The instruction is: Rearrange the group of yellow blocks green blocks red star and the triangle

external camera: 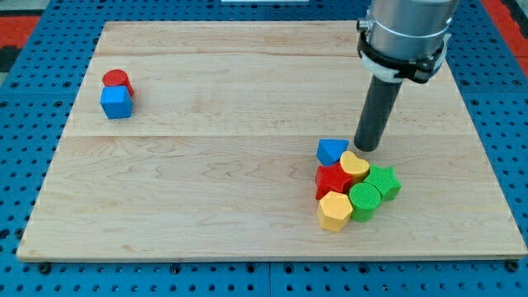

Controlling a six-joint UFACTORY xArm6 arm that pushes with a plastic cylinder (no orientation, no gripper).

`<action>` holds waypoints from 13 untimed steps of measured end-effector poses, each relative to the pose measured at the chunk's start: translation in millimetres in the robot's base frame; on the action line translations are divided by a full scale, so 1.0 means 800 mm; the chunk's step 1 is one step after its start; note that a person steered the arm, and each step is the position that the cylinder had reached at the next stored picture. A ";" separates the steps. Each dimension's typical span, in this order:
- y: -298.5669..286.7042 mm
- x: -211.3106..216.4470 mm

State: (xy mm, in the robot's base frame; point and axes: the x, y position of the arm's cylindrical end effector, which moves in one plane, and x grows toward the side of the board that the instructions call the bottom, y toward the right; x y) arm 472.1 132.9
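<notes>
A tight cluster sits at the view's lower right: a blue triangle (331,151) at its top left, a yellow heart-shaped block (355,166) beside it, a red star (332,180) below, a yellow hexagon (335,211) at the bottom, a green cylinder (364,200) and a green star (384,182) on the right. My tip (367,148) stands just above the yellow heart and right of the blue triangle, at the cluster's top edge.
A red cylinder (117,80) and a blue cube (116,103) sit together at the view's upper left on the wooden board (214,165). A blue pegboard surrounds the board.
</notes>
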 end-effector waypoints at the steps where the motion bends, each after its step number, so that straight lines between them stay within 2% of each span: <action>1: -0.023 0.024; 2: -0.046 0.042; 3: -0.046 0.012; 4: -0.001 -0.037; 5: 0.072 -0.023; 6: 0.145 0.020; 7: 0.130 0.085; 8: 0.083 0.107; 9: 0.034 0.071; 10: 0.034 0.026; 11: -0.015 0.007; 12: -0.006 -0.042; 13: -0.032 -0.093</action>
State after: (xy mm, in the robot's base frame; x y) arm 397.9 106.9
